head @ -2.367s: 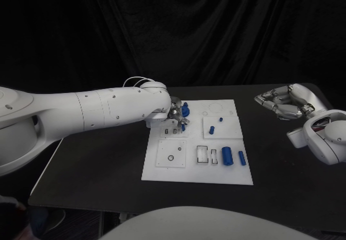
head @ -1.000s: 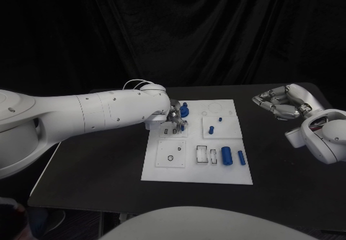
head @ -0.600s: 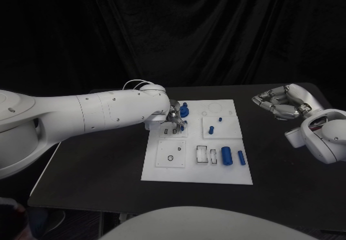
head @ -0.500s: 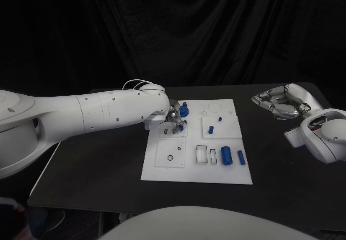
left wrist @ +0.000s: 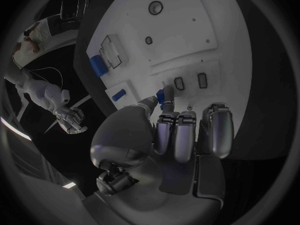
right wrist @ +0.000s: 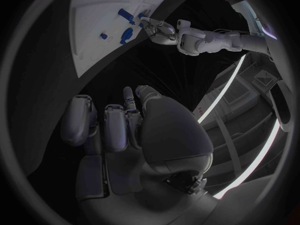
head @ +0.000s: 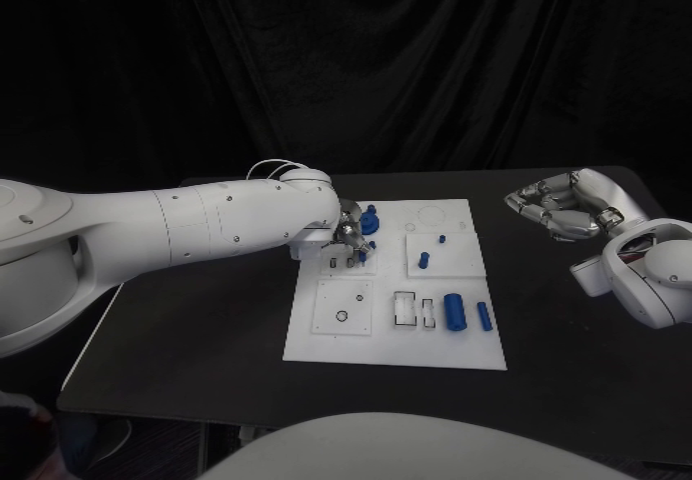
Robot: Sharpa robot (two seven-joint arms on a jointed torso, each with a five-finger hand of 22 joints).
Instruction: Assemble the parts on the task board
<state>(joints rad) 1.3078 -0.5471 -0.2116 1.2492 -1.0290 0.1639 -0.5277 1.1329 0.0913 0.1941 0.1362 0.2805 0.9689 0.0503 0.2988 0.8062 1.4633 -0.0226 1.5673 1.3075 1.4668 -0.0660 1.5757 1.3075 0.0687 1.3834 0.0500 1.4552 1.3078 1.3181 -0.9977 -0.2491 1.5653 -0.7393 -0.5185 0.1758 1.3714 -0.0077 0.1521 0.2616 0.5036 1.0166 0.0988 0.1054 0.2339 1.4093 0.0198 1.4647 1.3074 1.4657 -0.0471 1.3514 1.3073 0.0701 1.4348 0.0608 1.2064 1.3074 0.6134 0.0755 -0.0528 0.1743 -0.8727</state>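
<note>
The left hand [head: 351, 233] pinched a small blue part [left wrist: 167, 96] between thumb and fingertips, low over the far-left section of the task board [head: 397, 345]. The right hand [head: 565, 208] hovered with fingers curled on nothing above the bench [head: 202, 330], well apart from the board. Other blue parts [head: 454, 311] lay near the board's middle.

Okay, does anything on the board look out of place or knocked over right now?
Nothing stands out. The task board lies flat and square on the table, two blue parts lie loose beside its slots, and the left hand pinches a small blue part above the board.
</note>
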